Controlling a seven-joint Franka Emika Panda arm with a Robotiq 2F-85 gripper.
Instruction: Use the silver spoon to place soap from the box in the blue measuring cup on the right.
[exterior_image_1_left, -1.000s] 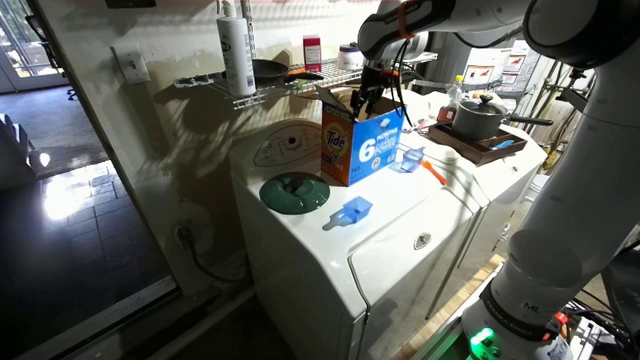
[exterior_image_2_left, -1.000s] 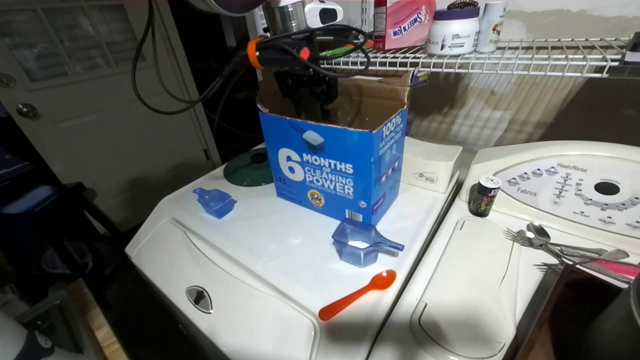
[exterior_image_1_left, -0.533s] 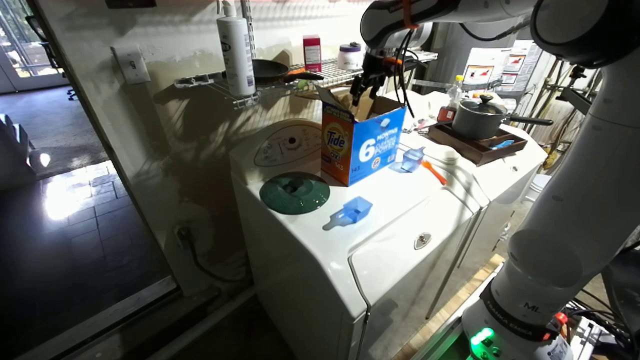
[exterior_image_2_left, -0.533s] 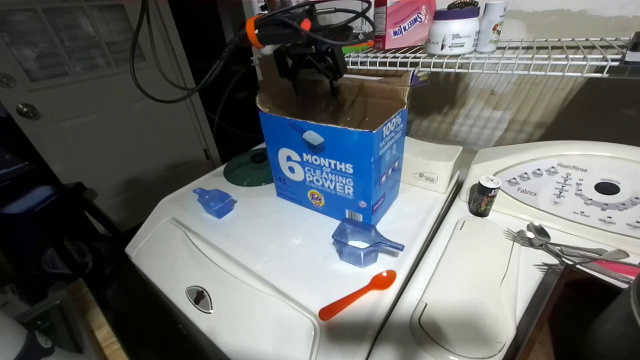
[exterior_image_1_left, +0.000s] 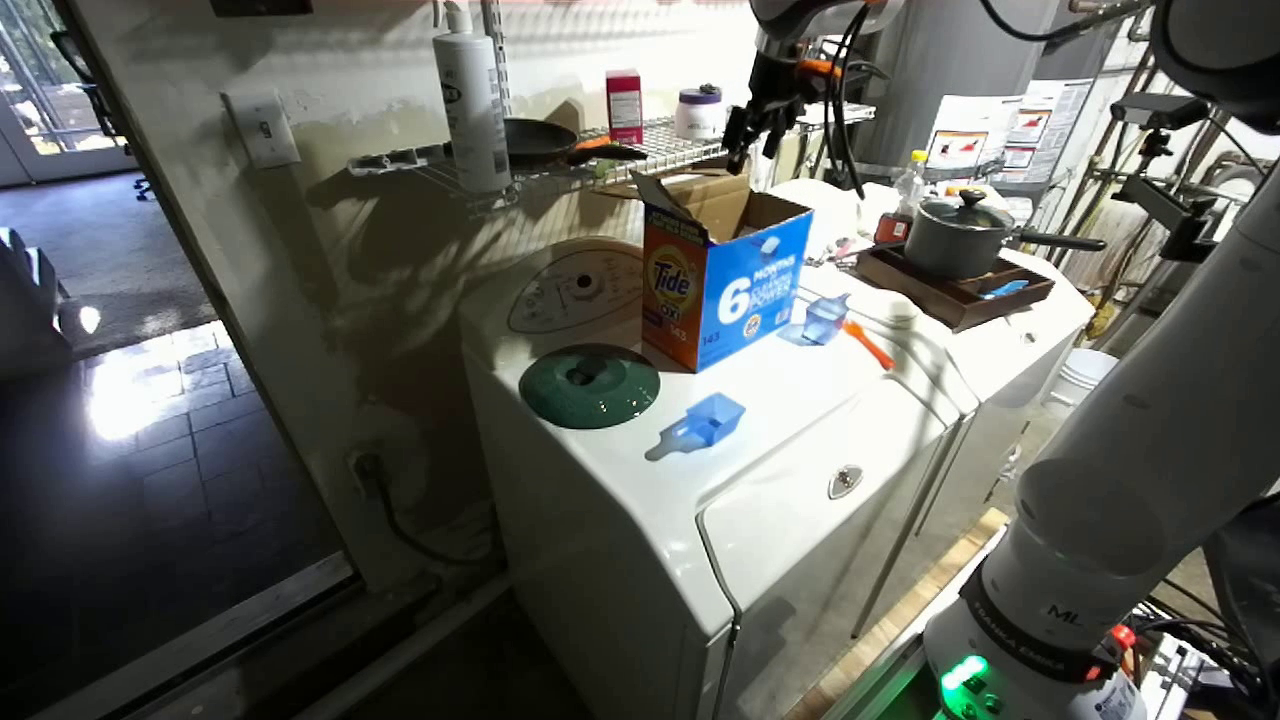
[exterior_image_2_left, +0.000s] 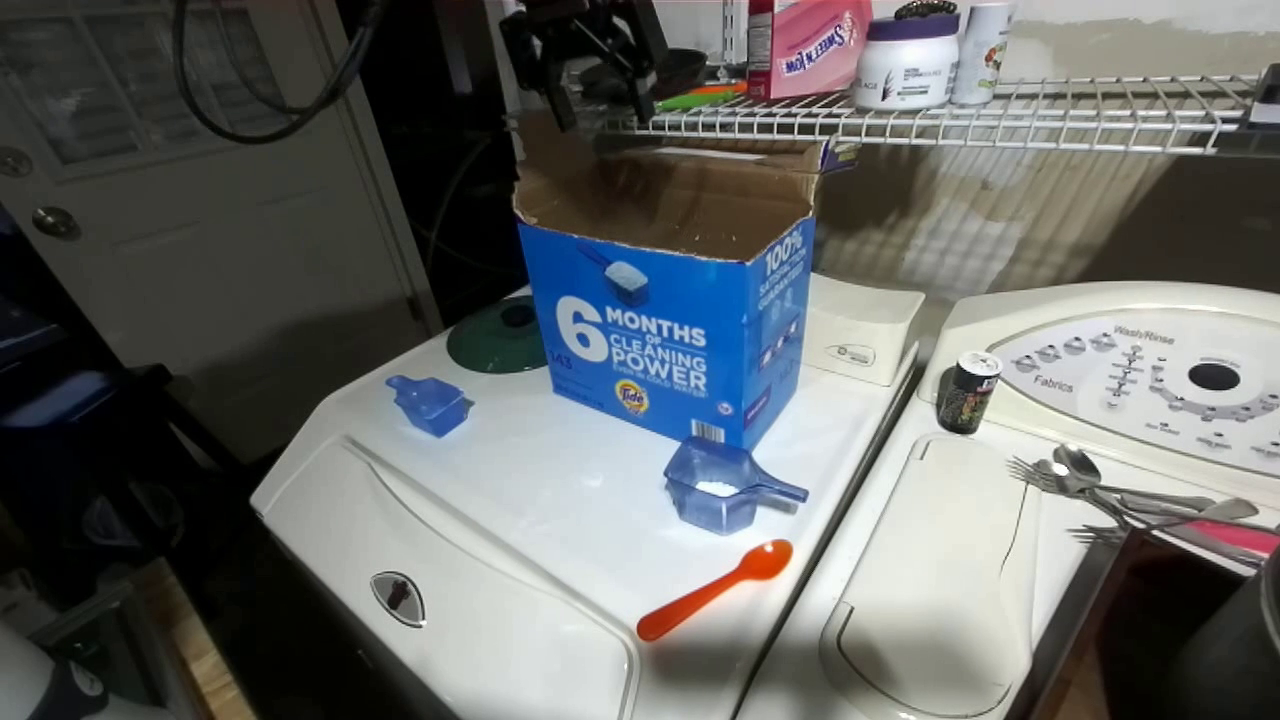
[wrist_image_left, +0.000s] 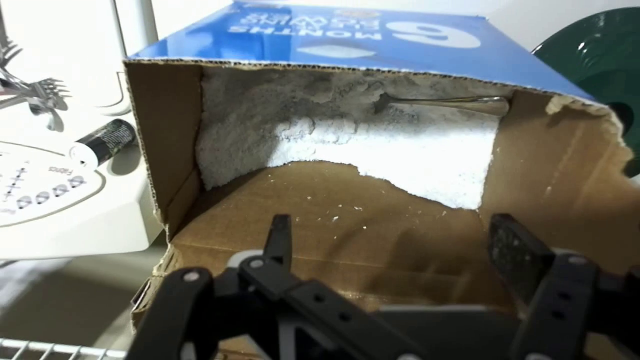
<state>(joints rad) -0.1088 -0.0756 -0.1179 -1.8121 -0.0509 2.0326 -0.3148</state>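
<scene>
White appliance top (exterior_image_1_left: 800, 390) carries the box (exterior_image_1_left: 740, 300) in an exterior view, the hand (exterior_image_1_left: 753, 160) above it; in an exterior view the blue measuring cup (exterior_image_2_left: 710, 512), powder (exterior_image_2_left: 717, 489) inside, stands just before the box; wrist view: hand spread wide, empty, silver spoon (wrist_image_left: 460, 103) in the box's soap (wrist_image_left: 410, 145)

A scuffed pale wall (exterior_image_1_left: 370, 110) carries a light switch (exterior_image_1_left: 262, 128), an outlet (exterior_image_1_left: 367, 467) and a wire shelf (exterior_image_2_left: 960, 125); striped shadows fall across it. Beside it a bright glare lies on dark floor tiles (exterior_image_1_left: 150, 490), with grey carpet (exterior_image_1_left: 150, 240) and bright panes (exterior_image_1_left: 30, 50) beyond. In an exterior view, a dim paned door (exterior_image_2_left: 240, 260) has a round knob (exterior_image_2_left: 55, 222).
</scene>
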